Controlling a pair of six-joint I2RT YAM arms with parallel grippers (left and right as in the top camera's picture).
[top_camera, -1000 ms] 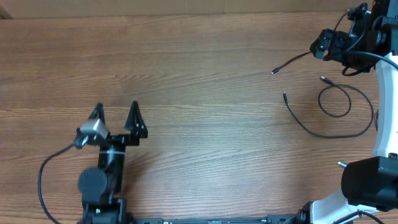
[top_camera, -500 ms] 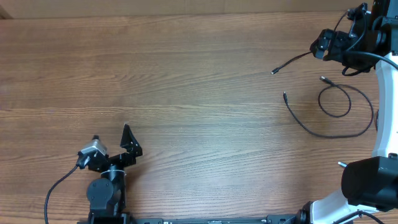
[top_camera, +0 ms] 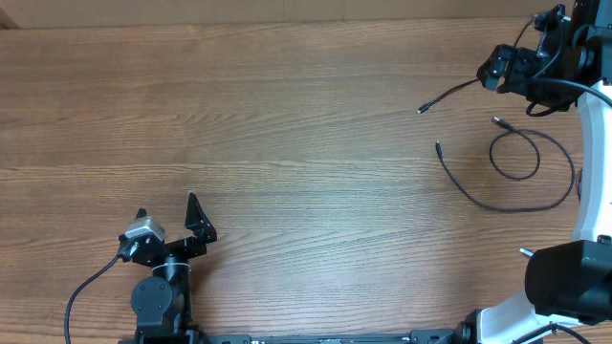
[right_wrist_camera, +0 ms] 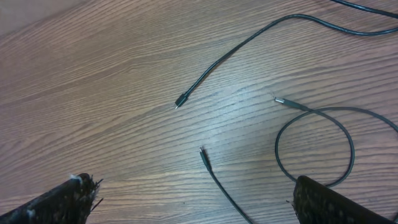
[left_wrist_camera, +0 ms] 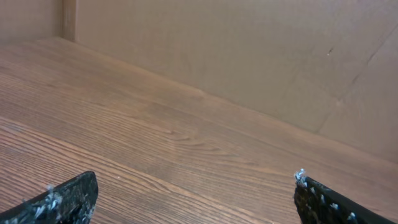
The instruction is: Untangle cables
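left gripper [top_camera: 168,204]: near the front-left of the table, close to its own base. Jaws released, spread wide, nothing between them.
left wrist view: both fingertips [left_wrist_camera: 68,198] frame bare wood, with none of the cords in sight.
table [top_camera: 287,115]: brown wood grain. A plain tan wall [left_wrist_camera: 249,50] rises at its far edge.
cables [top_camera: 516,153]: thin black cords, all on the far-right part of the table, well apart from the left gripper.
straight cable [top_camera: 448,96]: free plug end points left. The cord runs up and right toward the right gripper and goes out of sight under it in the overhead view.
looped cable [top_camera: 497,204]: one plug end sits left of the loop. The cord sweeps down-right, curves up along the right edge, then curls into a round loop that crosses itself. The silver-tipped end lies at the loop's upper left.
plug ends: all three lie apart on the wood, none touching. Cannot tell whether the cords meet beyond the right gripper.
right gripper [right_wrist_camera: 194,185]: far-right corner, hanging over the cables. Jaws released and wide apart, holding nothing; the cord ends lie on the table in the gap its camera sees between them.
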